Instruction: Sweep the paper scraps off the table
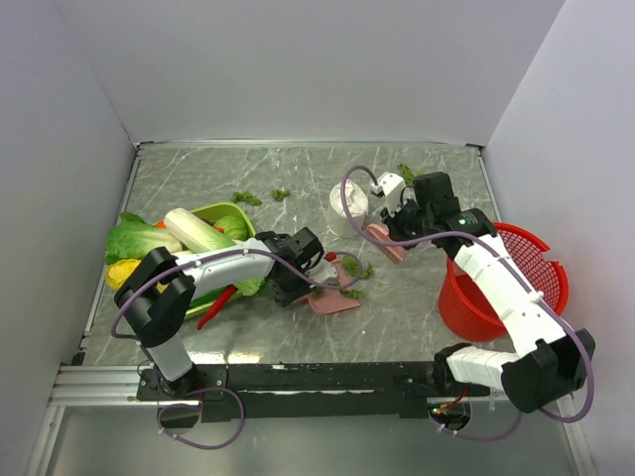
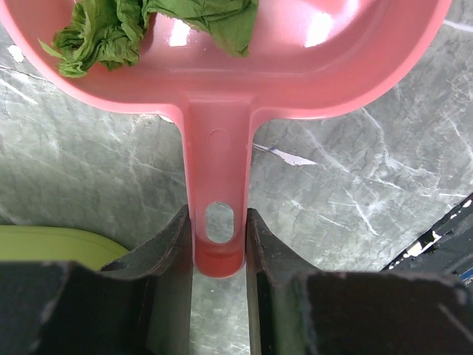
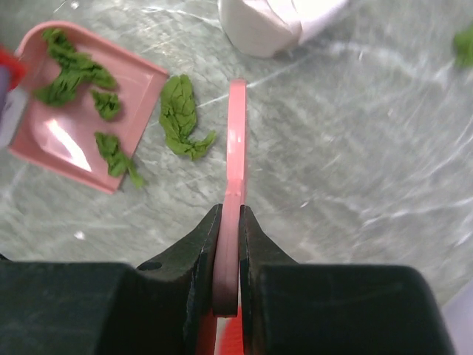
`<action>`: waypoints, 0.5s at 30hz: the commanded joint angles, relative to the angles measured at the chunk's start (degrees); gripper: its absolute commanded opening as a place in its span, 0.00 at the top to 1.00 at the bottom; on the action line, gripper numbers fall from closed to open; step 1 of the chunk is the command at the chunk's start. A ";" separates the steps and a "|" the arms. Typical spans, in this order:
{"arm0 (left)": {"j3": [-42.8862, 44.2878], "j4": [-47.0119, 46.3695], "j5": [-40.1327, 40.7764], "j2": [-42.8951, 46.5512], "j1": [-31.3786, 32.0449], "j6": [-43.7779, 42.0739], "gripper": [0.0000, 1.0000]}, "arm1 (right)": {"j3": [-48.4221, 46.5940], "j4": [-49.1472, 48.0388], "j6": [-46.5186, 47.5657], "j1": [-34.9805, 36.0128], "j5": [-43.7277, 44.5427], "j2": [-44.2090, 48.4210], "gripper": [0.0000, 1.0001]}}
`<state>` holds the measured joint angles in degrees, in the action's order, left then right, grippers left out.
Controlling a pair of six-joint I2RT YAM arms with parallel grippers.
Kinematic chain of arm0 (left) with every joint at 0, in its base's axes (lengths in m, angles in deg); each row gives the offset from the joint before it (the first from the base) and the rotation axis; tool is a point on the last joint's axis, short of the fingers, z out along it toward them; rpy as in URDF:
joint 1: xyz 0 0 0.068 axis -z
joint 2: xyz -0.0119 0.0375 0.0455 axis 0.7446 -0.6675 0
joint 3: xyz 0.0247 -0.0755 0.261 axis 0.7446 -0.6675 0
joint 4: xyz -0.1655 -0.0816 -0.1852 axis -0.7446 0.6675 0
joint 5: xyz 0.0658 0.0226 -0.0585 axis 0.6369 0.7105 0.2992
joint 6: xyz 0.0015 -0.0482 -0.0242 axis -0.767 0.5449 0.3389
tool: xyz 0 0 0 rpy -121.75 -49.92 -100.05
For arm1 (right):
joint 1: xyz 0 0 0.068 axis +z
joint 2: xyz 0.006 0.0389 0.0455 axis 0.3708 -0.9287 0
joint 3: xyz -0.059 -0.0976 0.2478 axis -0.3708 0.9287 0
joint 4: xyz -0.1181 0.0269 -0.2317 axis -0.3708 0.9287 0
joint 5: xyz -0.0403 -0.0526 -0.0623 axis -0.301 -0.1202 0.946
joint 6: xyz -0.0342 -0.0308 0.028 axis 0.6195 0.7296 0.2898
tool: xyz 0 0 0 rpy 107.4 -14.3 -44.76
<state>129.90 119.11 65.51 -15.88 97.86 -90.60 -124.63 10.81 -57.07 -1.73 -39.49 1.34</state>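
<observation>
- In the top view, small dark-green crinkled paper scraps point(image 1: 246, 198) are seen scattered on the flat dark-grey marble-patterned table point(image 1: 198, 178). Two lie at the far middle, one lies far right, and a few lie at the centre beside the pink plastic dustpan point(image 1: 334, 301).
- The dustpan is set at the table's centre, and its handle is grasped by the left gripper point(image 1: 310, 283).
- A pink brush is clenched in the right gripper point(image 1: 392, 223), just right of a white crumpled lump point(image 1: 347, 210).
- A lime-green tray point(image 1: 230, 209) heaped with vegetables is seen at the left, and a red mesh basket point(image 1: 506, 283) at the right edge.
- In the left wrist view, the left gripper point(image 2: 219, 244) is closed on the end of the dustpan point(image 2: 295, 66) handle, with a finger pressed against each side.
- Two bunches of paper scraps point(image 2: 103, 33) are held inside the pan, the table point(image 2: 355, 192) is seen beneath it, and a corner of the lime-green tray point(image 2: 59, 248) shows at the near left.
- In the right wrist view, the right gripper point(image 3: 228, 244) is shut on the pink brush, which is seen edge-on above the table point(image 3: 355, 163).
- Several paper scraps point(image 3: 70, 70) lie inside the dustpan point(image 3: 66, 140) at the left. One larger scrap rests on the table between the pan's open edge and the brush.
- The white crumpled lump point(image 3: 273, 26) is seen at the far middle.
</observation>
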 commanded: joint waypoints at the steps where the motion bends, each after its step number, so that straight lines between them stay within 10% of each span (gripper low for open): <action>1: 2.59 0.42 -1.06 0.99 -0.08 0.69 0.99 | 0.91 -4.96 -13.33 -0.26 5.23 -2.67 1.00; 15: 9.10 1.83 2.89 -4.10 0.54 0.16 0.99 | 5.92 -6.63 -28.26 0.71 -10.40 -6.90 1.00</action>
<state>136.24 120.36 66.59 -18.22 97.88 -90.40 -118.97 6.99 -78.82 -1.67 -41.59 -5.46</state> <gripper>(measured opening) 0.304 0.169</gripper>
